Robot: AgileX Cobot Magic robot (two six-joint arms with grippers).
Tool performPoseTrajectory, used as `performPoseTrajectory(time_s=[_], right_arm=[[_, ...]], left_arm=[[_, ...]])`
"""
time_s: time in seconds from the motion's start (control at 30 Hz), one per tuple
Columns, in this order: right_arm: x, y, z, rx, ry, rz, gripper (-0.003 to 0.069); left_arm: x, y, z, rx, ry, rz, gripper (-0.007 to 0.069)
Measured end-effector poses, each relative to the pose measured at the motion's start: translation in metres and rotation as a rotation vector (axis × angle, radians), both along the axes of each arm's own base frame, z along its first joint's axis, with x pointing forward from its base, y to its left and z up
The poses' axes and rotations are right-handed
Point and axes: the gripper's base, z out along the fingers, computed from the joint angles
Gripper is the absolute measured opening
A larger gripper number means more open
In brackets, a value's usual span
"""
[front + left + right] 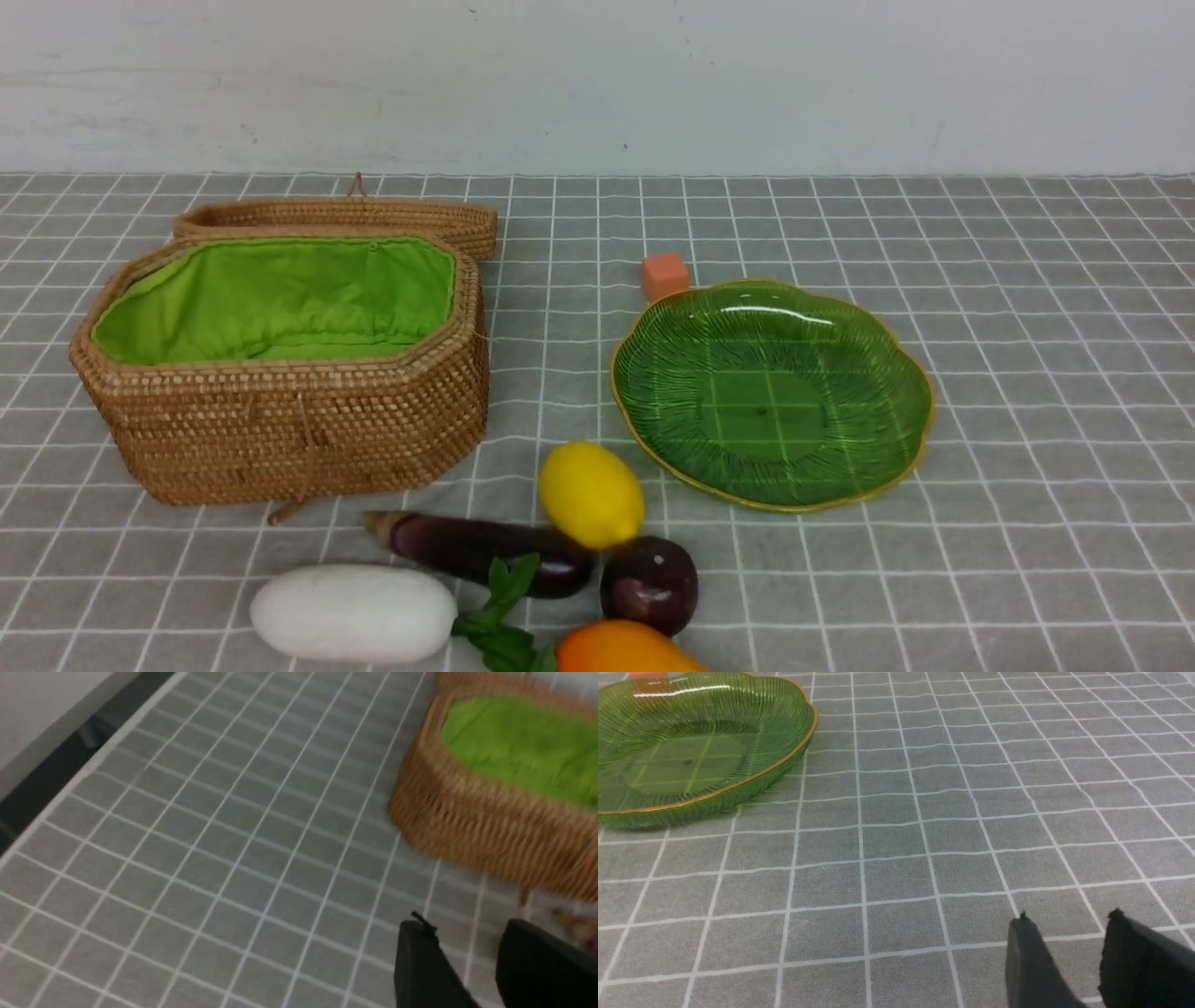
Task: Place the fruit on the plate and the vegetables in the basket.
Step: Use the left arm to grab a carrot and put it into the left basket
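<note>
In the front view the yellow lemon, the maroon plum, the orange mango, the purple eggplant and the white radish lie together at the near edge. The open basket with green lining stands at the left, its lid behind it. The green plate sits empty to the right. Neither arm shows in the front view. My left gripper is open and empty over the cloth near the basket. My right gripper is open and empty over bare cloth, the plate well away from it.
A small orange cube sits just behind the plate. A grey checked cloth covers the table, with a white wall behind. In the left wrist view the table's edge and a dark gap run beside the cloth.
</note>
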Motion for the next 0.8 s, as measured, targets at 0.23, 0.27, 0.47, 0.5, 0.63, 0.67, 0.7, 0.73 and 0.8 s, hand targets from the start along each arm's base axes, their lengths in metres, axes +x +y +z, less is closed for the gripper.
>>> performPoseTrajectory(time_s=[0.23,0.27,0.47,0.5,0.63,0.67,0.7,0.73,0.8], right_arm=[[0.0,0.0,0.0,0.0,0.0,0.0,0.024],[0.0,0.0,0.0,0.0,0.0,0.0,0.024],[0.0,0.0,0.0,0.0,0.0,0.0,0.024],[0.0,0.0,0.0,0.0,0.0,0.0,0.024],[0.0,0.0,0.0,0.0,0.0,0.0,0.024],[0.0,0.0,0.0,0.0,0.0,0.0,0.024],[0.0,0.0,0.0,0.0,0.0,0.0,0.024],[0.0,0.0,0.0,0.0,0.0,0.0,0.024],[0.0,0.0,0.0,0.0,0.0,0.0,0.024]], left_arm=[[0.038,-0.048,-0.031,-0.094,0.329,-0.365,0.0239],[0.04,-0.051,-0.033,-0.107,0.345,-0.385,0.0239],[0.047,-0.102,-0.052,-0.135,0.52,-0.834,0.0253],[0.047,-0.109,-0.057,-0.138,0.536,-0.876,0.0269],[0.048,-0.135,-0.087,-0.085,0.579,-0.995,0.037],[0.049,-0.141,-0.093,-0.067,0.581,-1.017,0.0388],[0.051,-0.152,-0.112,-0.023,0.611,-1.053,0.0444],[0.053,-0.159,-0.123,0.005,0.627,-1.073,0.0472],[0.059,-0.172,-0.145,0.059,0.669,-1.099,0.0514]])
